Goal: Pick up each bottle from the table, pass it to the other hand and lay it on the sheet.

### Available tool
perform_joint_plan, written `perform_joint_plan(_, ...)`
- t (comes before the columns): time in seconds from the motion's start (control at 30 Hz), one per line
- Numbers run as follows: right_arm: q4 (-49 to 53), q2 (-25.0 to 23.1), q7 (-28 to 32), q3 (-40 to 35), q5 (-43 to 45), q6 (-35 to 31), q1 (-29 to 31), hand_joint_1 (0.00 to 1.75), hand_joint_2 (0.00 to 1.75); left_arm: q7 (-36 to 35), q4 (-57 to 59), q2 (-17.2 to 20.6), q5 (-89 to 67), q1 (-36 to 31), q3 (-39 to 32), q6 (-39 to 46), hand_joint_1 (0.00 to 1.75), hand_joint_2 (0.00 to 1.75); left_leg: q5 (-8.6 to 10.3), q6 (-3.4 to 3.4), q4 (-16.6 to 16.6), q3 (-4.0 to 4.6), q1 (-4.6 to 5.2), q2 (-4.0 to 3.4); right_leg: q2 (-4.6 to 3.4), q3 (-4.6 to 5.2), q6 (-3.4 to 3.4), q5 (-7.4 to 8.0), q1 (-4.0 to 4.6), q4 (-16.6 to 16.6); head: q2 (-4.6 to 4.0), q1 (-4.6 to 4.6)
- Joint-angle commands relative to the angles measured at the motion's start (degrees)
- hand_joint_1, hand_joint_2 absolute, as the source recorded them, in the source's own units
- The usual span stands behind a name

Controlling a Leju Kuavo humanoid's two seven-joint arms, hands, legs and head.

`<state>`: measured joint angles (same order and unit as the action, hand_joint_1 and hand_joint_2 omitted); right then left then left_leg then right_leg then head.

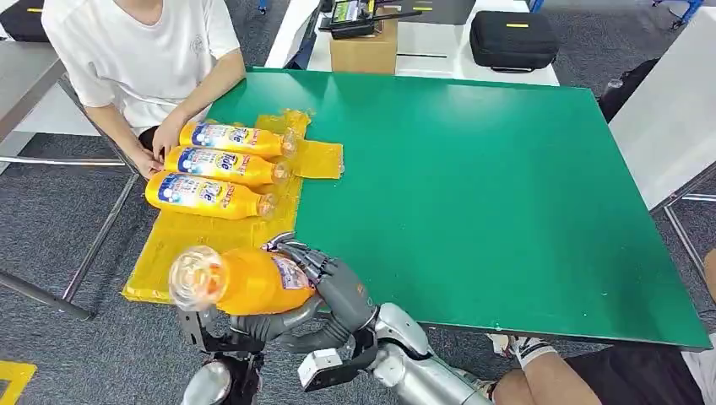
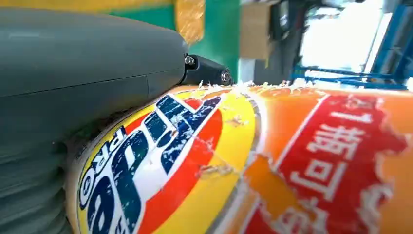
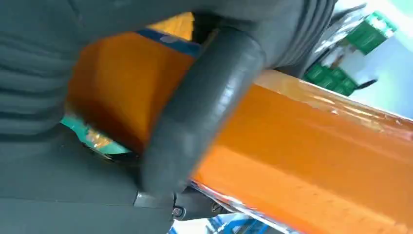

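Glossy orange plastic bottle (image 1: 245, 283), its printed label scuffed and flaking; matt grey ribbed cover on the right hand (image 1: 325, 287); crinkly yellow sheet (image 1: 181, 236) on smooth matt green table (image 1: 473, 186).

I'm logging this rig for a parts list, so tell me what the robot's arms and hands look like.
The arms are silver metal with rounded joint housings; the right arm carries a small white box near the wrist. The right hand has a grey ribbed cover, a thick grey thumb and darker fingers. The left hand shows a smooth grey shell and a black screwed knuckle piece.
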<state>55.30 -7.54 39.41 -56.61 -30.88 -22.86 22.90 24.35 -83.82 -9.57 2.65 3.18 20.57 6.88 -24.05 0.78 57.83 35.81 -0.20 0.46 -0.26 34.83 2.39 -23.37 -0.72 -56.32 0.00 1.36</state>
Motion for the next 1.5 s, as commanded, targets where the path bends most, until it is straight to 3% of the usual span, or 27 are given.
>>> perform_joint_plan(0.03, 2.7, 0.8, 0.6, 1.5, -0.3, -0.8, -2.5, 0.0, 0.0, -0.1, 12.0, 1.4, -14.3, -10.0, -3.3, 7.9, 1.75, 1.75, 0.0, -0.06, -0.1, -0.3, -0.03, 0.26, 0.31, -0.38, -0.1, -0.1, 0.05, 0.1, 0.0, -0.02)
perform_joint_plan(0.43, 6.4, 2.1, 0.6, 3.8, 1.0, 0.9, -2.8, 0.0, 0.0, -0.2, 11.6, 2.1, -27.4, -9.1, -1.0, 11.8, 1.75, 1.75, -0.1, -0.04, -0.1, -0.31, 0.0, 0.04, 0.08, -0.37, -0.09, -0.12, 0.02, 0.0, 0.0, -0.02)
perform_joint_plan(0.67, 7.9, 1.7, 0.6, 5.1, 0.8, 1.4, -3.3, 0.0, 0.0, 0.7, 14.9, 0.9, -32.3, -12.3, -3.9, 16.1, 1.75, 1.75, -0.06, -0.05, -0.1, -0.24, -0.04, 0.02, 0.06, -0.31, -0.09, -0.07, 0.05, 0.0, 0.0, 0.02)
perform_joint_plan(0.77, 8.1, 1.5, 0.6, 5.2, 1.1, 1.1, -3.5, 0.0, 0.0, 0.9, 16.4, 0.4, -28.7, -13.6, -5.4, 13.4, 1.75, 1.75, -0.02, -0.02, -0.1, -0.16, -0.01, 0.2, 0.17, -0.25, -0.06, -0.09, 0.03, 0.0, 0.0, -0.02)
perform_joint_plan(0.87, 9.7, 1.6, 0.6, 5.5, 2.9, -0.7, -4.2, 0.0, 0.0, 1.9, 16.7, -0.4, -18.6, -14.0, -7.4, 4.7, 1.75, 1.75, -0.1, -0.02, 0.0, -0.3, -0.03, 0.08, 0.07, -0.39, -0.09, -0.12, 0.05, 0.0, -0.02, -0.04)
perform_joint_plan(1.17, 9.7, 1.6, 0.6, 5.5, 2.9, -0.7, -4.2, 0.0, 0.0, 1.9, 16.7, -0.4, -18.6, -14.0, -7.4, 4.7, 1.75, 1.75, -0.07, -0.04, 0.0, -0.24, -0.02, 0.1, 0.1, -0.31, -0.08, -0.12, 0.03, 0.0, 0.0, -0.02)
perform_joint_plan(1.23, 10.6, 1.6, 0.6, 6.2, 4.6, -0.7, -4.7, 0.0, 0.0, 1.7, 16.6, -0.5, -14.1, -13.9, -8.1, 1.2, 1.75, 1.75, -0.04, -0.02, 0.0, -0.14, -0.01, 0.06, 0.05, -0.21, -0.06, -0.06, 0.02, 0.0, -0.02, -0.02)
perform_joint_plan(1.3, 10.7, 1.6, 0.6, 6.3, 4.5, -1.5, -5.0, 0.0, 0.0, 1.8, 17.8, 0.7, -17.3, -14.8, -7.9, 5.1, 1.75, 1.75, -0.09, -0.03, 0.0, -0.23, -0.02, 0.06, 0.07, -0.31, -0.08, -0.11, 0.04, 0.0, 0.0, -0.02)
perform_joint_plan(1.4, 13.3, 2.2, 0.6, 6.2, 4.7, -1.6, -5.8, 0.0, 0.0, -3.4, 22.7, 4.0, -27.3, -17.7, -6.5, 8.8, 1.75, 1.75, -0.07, -0.05, -0.1, -0.3, -0.03, 0.08, 0.09, -0.38, -0.1, -0.11, 0.04, 0.0, 0.0, -0.04)
perform_joint_plan(1.5, 20.1, 4.2, 0.6, 7.3, 5.8, -1.9, -7.5, 0.0, 0.0, -8.8, 34.8, 7.6, -42.9, -24.2, -5.3, 13.0, 1.75, 1.75, 0.02, -0.05, -0.1, -0.22, 0.0, 0.25, 0.25, -0.32, -0.09, -0.09, 0.02, 0.0, 0.0, -0.02)
